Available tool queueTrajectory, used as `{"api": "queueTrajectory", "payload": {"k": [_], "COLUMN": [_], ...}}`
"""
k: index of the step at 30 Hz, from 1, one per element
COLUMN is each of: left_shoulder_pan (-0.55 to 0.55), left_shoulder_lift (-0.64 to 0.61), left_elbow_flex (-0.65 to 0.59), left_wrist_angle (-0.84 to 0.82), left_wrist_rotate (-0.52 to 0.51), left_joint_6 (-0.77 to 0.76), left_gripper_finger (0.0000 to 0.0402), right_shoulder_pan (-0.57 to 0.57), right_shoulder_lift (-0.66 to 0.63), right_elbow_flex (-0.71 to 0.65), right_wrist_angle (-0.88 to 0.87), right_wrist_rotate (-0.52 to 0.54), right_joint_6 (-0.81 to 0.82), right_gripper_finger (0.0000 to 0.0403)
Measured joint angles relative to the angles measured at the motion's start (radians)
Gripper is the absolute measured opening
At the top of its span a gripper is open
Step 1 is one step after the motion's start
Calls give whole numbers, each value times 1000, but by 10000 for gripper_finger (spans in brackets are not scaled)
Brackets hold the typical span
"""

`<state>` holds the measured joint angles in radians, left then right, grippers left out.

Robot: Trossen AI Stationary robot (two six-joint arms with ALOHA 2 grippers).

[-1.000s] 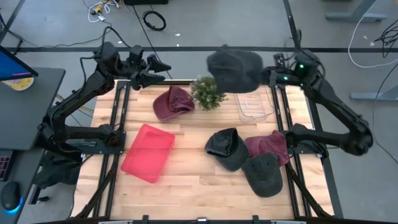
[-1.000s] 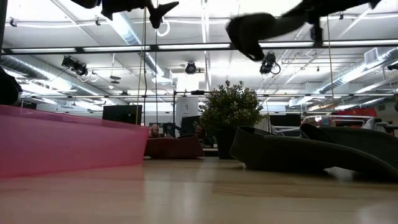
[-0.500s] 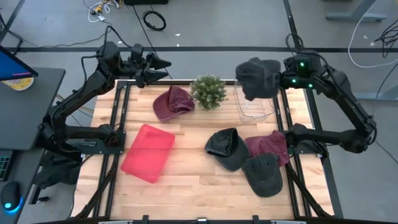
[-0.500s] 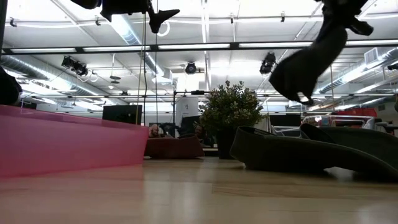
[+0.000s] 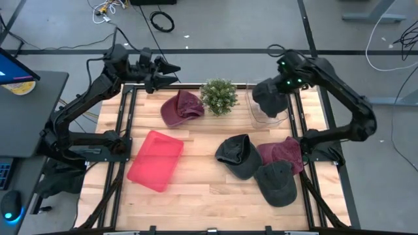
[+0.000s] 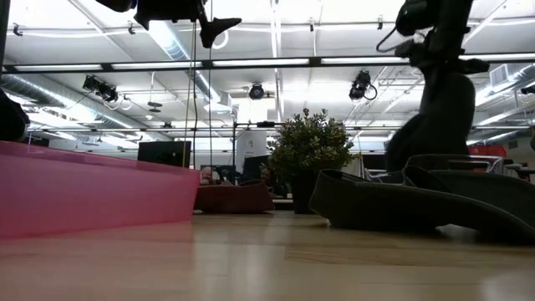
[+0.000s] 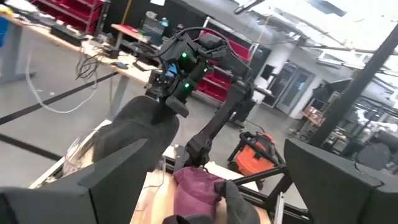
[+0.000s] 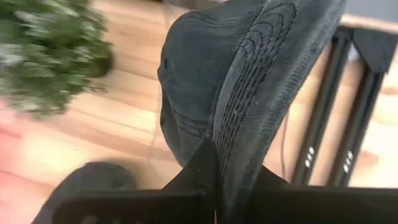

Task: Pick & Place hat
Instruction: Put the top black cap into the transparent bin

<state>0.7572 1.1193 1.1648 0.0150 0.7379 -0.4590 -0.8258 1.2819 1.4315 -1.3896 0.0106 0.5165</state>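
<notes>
Over the clear plastic bin (image 5: 268,108) at about one o'clock on the table (image 5: 209,189), the right gripper (image 5: 282,83) is hanging a dark grey hat (image 5: 268,96), its fingers clenching the brim; the right wrist view is showing that pinch close up, the stitched brim (image 8: 261,93) running straight down between the dark fingers, which the overhead picture is hiding under the arm. From table height the same hat (image 6: 439,117) is dangling as a dark shape above the black cap (image 6: 393,201) lying in front, with the small potted plant (image 6: 308,155) standing at twelve o'clock behind it and the pink tray (image 6: 84,188) filling the nine o'clock side. Only the overhead view is laying out the rest: a maroon cap (image 5: 181,108) at eleven o'clock beside the plant, another maroon cap (image 5: 282,153) and a grey cap (image 5: 277,183) at four o'clock. At ten o'clock, off the table's far edge, the left gripper (image 5: 171,72) is waiting with fingers spread wide, grasping nothing; its wrist camera is looking across at the right arm holding the hat (image 7: 134,134).
</notes>
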Motion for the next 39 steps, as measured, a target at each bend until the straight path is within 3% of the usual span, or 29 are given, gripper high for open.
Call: {"api": "queueTrajectory", "payload": {"k": [14, 26, 39], "left_shoulder_pan": [-2, -22, -22], "left_shoulder_lift": [0, 0, 0], "left_elbow_flex": [0, 0, 0], "left_wrist_angle": [-30, -36, -53], "left_wrist_rotate": [-47, -57, -56], "left_joint_6": [34, 78, 79], "left_gripper_finger": [374, 374, 374], "right_shoulder_pan": [-59, -63, -106], "right_shoulder_lift": [111, 139, 156], "right_elbow_flex": [0, 0, 0], "right_wrist_angle": [-9, 7, 165], "right_wrist_rotate": [43, 66, 69], "right_joint_6": [83, 369, 700], "right_gripper_finger": [5, 7, 7]}}
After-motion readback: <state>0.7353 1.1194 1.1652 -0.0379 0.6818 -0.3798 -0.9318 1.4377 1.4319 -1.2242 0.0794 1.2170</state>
